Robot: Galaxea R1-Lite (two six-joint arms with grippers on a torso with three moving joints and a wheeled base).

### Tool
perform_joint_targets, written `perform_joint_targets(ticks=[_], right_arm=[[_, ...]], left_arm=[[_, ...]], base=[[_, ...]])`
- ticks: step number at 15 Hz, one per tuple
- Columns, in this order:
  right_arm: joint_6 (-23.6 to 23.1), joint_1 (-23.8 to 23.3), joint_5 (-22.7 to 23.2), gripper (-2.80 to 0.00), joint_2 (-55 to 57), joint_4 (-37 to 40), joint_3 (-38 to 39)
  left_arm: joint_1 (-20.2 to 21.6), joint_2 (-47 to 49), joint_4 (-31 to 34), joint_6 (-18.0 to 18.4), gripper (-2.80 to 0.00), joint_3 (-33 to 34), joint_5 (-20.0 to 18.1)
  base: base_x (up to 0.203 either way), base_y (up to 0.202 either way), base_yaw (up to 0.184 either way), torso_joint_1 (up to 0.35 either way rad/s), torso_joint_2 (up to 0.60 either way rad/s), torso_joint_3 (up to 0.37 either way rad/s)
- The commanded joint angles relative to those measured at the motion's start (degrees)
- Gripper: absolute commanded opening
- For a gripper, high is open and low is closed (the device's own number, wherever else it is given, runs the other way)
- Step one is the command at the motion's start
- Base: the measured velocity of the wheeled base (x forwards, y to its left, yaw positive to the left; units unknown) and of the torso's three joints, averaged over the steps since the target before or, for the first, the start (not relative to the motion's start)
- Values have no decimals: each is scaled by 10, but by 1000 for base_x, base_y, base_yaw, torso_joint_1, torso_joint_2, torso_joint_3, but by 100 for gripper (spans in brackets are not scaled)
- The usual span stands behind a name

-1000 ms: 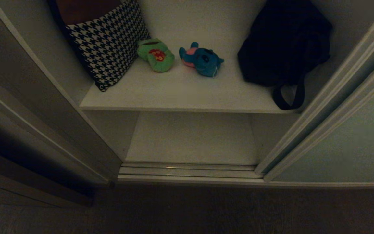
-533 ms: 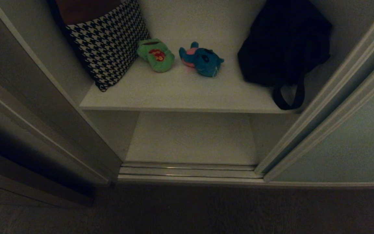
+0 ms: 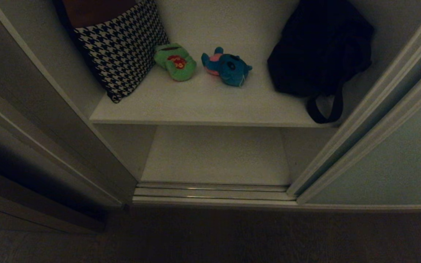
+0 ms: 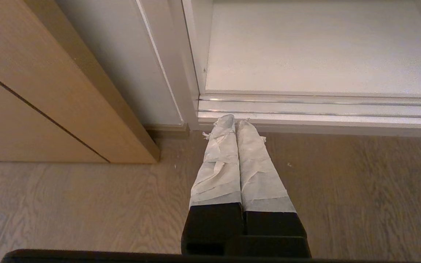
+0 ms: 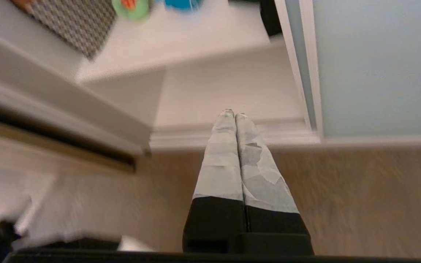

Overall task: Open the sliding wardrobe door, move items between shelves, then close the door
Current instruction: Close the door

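The sliding wardrobe door (image 3: pixel 397 157) stands pushed to the right, leaving the wardrobe open. On the upper shelf (image 3: pixel 203 106) lie a green frog toy (image 3: pixel 175 62) and, to its right, a teal-blue toy (image 3: pixel 228 68). The lower shelf (image 3: pixel 217 157) is bare. Neither gripper shows in the head view. My left gripper (image 4: pixel 235 122) is shut with nothing in it, low over the wooden floor by the door track. My right gripper (image 5: pixel 234 114) is shut too, empty, out in front of the lower shelf, with the door (image 5: pixel 378 65) beside it and both toys far beyond its tips.
A black-and-white houndstooth cloth (image 3: pixel 122 47) leans at the upper shelf's left. A black strapped bag (image 3: pixel 320 51) sits at its right, its strap hanging over the edge. The metal floor track (image 3: pixel 210 191) runs along the front. A wooden door frame (image 4: pixel 49 91) stands left.
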Motion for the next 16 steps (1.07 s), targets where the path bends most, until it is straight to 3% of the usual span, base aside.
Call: perform_joint_targets(ticks=[1, 6, 11, 16], right_arm=[[8, 1, 0, -280, 50, -32, -3], [40, -9, -11, -280, 125, -72, -32], [36, -129, 118, -280, 172, -80, -36], [35, -237, 229, -280, 206, -154, 1]], left_arm=[[0, 1, 0, 0, -280, 0, 0], [0, 1, 0, 0, -280, 0, 0], [0, 1, 0, 0, -280, 0, 0], [0, 1, 0, 0, -280, 0, 0]], base=[[0, 0, 0, 0, 0, 0], [0, 0, 0, 0, 0, 0], [0, 0, 0, 0, 0, 0], [0, 0, 0, 0, 0, 0]])
